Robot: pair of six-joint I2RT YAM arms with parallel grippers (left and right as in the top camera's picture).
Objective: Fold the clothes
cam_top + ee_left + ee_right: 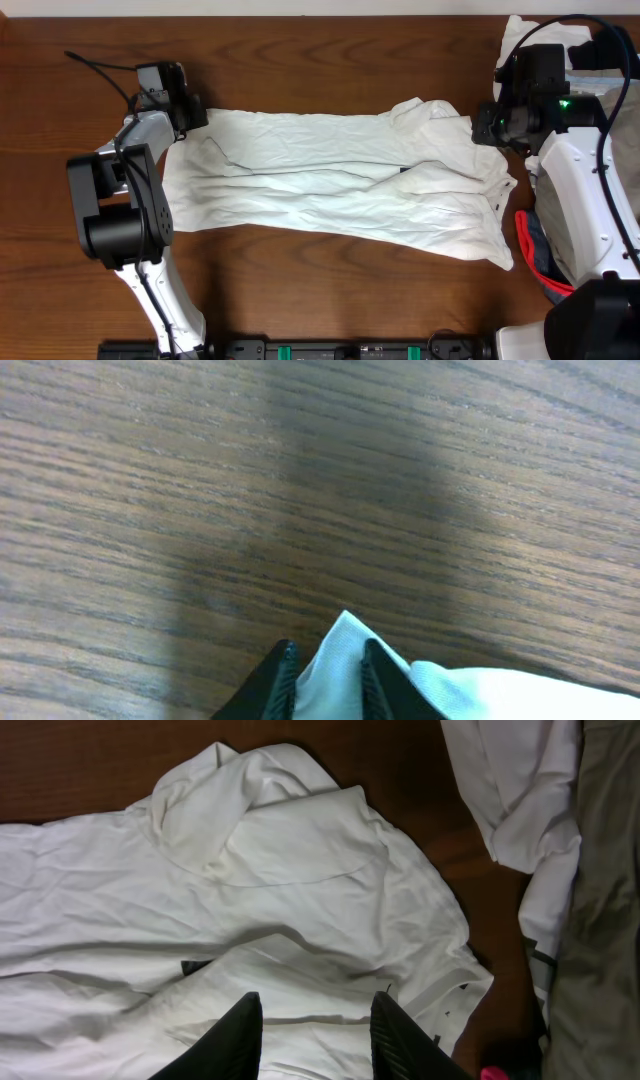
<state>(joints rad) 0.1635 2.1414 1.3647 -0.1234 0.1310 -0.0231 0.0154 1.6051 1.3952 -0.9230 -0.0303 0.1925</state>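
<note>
A large wrinkled white garment (330, 185) lies spread lengthwise across the middle of the wooden table (330, 60), with a small dark label (404, 170) near its right end. My left gripper (192, 112) sits at the garment's far left corner. In the left wrist view it (328, 675) is part open around a peak of the white cloth (470, 695). My right gripper (485, 125) hovers at the garment's right end by the collar. Its jaws (315, 1030) stand apart above the cloth (300, 870), and the label (195, 965) shows left of them.
A heap of other clothes sits at the right edge behind my right arm. It holds a white piece (520, 790) and a khaki piece (600, 920). A red and dark item (535, 255) lies at the near right. Bare wood surrounds the garment.
</note>
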